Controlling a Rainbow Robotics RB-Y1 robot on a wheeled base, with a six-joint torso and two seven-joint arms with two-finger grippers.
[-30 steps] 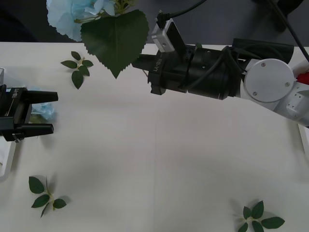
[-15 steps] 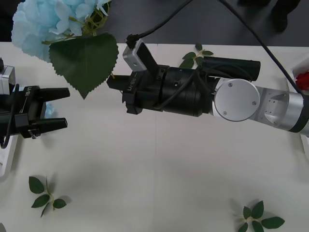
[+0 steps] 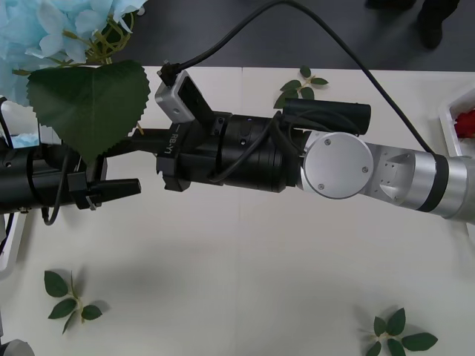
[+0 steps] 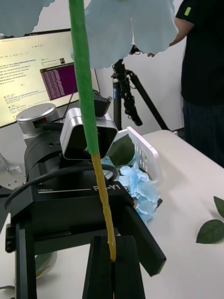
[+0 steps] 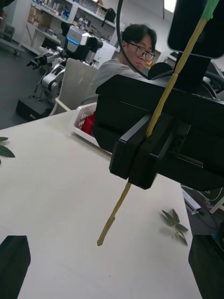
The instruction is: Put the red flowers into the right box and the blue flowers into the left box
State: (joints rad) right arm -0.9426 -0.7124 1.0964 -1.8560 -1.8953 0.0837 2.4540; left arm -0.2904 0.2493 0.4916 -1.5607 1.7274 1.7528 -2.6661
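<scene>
**Blue flower held out for a handover above the bench**

The right end effector [image 4: 112,273] is clenched on the bare lower stem of a blue flower [image 3: 56,33], reaching across the middle of the bench [image 3: 245,274] toward the robot's left. It holds the stem upright, so the bloom and its big green leaf [image 3: 87,104] ride high, clear of the surface. The lowest stretch of stem hangs free below the black fingers, leaving room for a second grip.

The left end effector [image 5: 112,261] sits just beside it, released, its two fingers spread to either side of that dangling stem tip. This looks like a pass between arms: the left box [image 4: 140,152] lies at the bench's left edge, within the left arm's easy reach, and already holds another blue flower [image 4: 137,184].

The right box [image 3: 453,122] sits at the far right edge with a red flower [image 3: 466,122] inside. Loose leaf sprigs [image 3: 68,297] lie scattered on the bench.
</scene>
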